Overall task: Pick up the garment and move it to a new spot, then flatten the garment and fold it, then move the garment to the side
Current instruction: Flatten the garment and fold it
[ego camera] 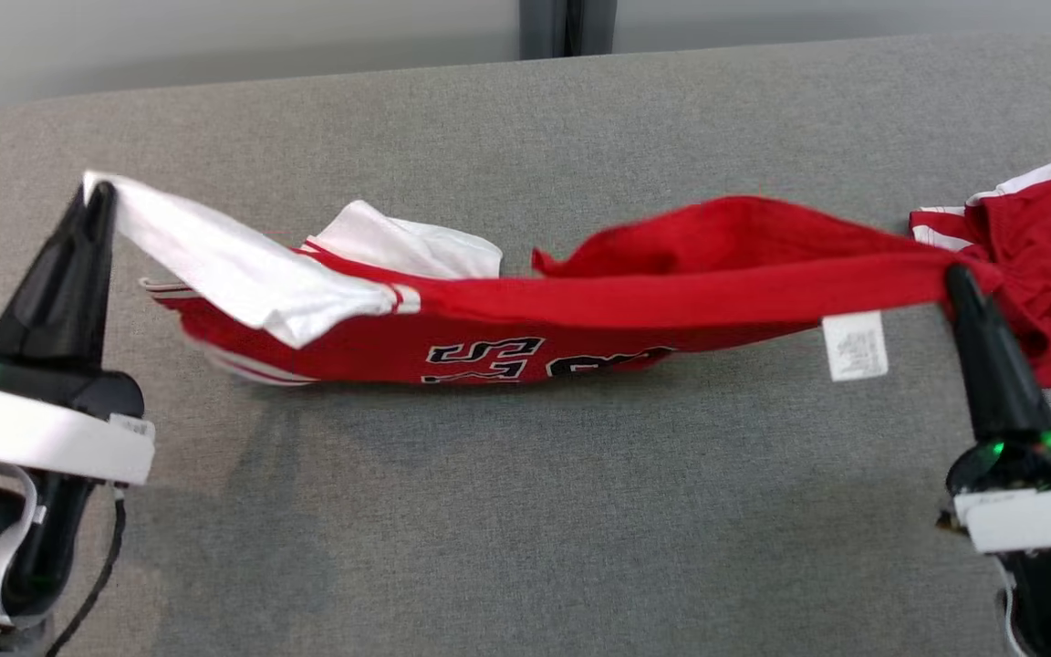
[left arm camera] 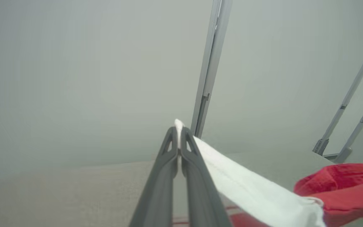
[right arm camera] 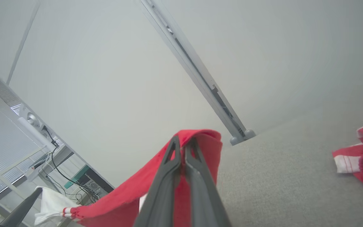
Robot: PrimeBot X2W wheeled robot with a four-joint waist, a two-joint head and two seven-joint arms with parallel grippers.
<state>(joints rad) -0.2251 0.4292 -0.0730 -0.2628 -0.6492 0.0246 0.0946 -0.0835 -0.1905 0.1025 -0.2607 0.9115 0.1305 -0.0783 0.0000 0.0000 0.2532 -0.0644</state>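
Both end effectors are pinched shut on the garment (ego camera: 635, 297): the left end effector (ego camera: 100, 192) on its white end, the right end effector (ego camera: 956, 272) on a red edge. Between them its long axis runs left to right, the middle sagging onto the grey tabletop (ego camera: 525, 511); flattening likely needs an outward pull

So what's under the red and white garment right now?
Grey fabric table and the shadow of the garment; its white label hangs below the raised edge. The lettered lower part seems to rest on the table, hiding the surface beneath it.
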